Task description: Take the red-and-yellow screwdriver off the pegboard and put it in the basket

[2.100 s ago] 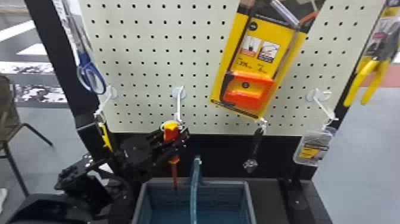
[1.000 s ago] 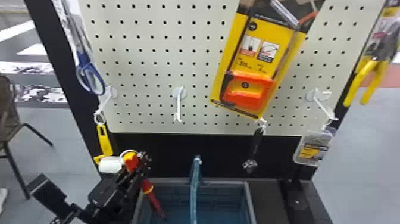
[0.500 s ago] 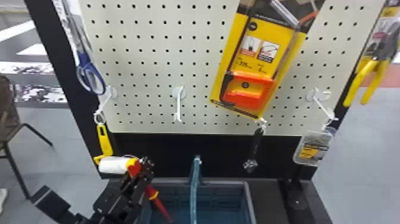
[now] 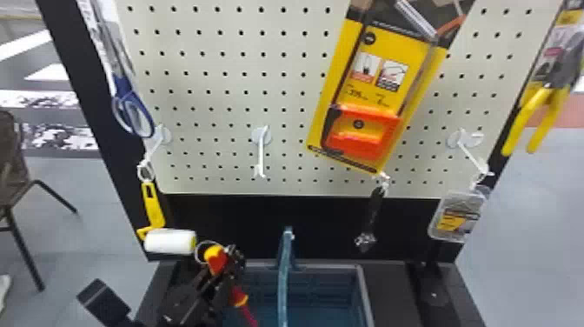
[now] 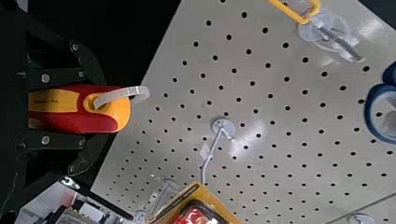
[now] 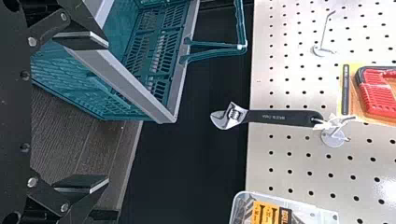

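Head view had the left gripper (image 4: 226, 266) low at its left, closed on the handle of the red-and-yellow screwdriver (image 4: 215, 257). Between the fingers the handle stood tilted, and its red shaft slanted down from them across the basket (image 4: 365, 289), which lay below the gripper and to its right; whether the tip was inside could not be told. In the left wrist view the fingers flanked the handle closely, and a pale loop (image 5: 120, 94) ran through the hole in its end, just beyond them.

A white cylinder (image 4: 169, 241) sat just left of the gripper, near a yellow tool (image 4: 152, 204) hanging up and to the left. The pegboard (image 4: 226, 95) rose above the gripper, with a bare hook (image 4: 260, 152) up and to its right. Farther right hung a wrench (image 4: 374, 215).

The right gripper (image 6: 108, 113) was wide open and held nothing; the basket lay near its fingers.
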Robot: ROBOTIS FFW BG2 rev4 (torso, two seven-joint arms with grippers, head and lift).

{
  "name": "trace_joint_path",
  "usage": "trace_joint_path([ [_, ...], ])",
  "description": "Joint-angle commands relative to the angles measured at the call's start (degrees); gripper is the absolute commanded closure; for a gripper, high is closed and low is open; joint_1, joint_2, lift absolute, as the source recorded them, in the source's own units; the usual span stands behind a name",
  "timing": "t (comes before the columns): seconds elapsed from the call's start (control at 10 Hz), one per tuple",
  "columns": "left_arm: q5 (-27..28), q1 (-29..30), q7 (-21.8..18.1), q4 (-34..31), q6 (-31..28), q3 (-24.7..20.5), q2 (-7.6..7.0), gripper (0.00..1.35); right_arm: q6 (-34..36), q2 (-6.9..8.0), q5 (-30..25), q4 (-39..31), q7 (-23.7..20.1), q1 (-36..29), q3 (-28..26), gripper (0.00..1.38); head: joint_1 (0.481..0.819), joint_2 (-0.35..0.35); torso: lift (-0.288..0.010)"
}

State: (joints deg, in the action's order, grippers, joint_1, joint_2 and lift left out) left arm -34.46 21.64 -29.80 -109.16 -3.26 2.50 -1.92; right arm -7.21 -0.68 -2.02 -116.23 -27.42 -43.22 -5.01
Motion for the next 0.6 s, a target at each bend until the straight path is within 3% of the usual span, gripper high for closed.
trace_joint_path([
  [0.0,-0.08,-0.45,-0.35,1.65,0.10,0.66,-0.19,0.98,0.00,-0.02,0.00,0.14,-0.09,0.12,0.00,0.27,0.549,0.000,-0.100],
  [0.5,-0.26,-1.19,-1.41,5.73,1.68,2.33,-0.45,0.98,-0.09,-0.02,0.00,0.14,-0.44,0.12,0.00,0.27,0.549,0.000,-0.100],
])
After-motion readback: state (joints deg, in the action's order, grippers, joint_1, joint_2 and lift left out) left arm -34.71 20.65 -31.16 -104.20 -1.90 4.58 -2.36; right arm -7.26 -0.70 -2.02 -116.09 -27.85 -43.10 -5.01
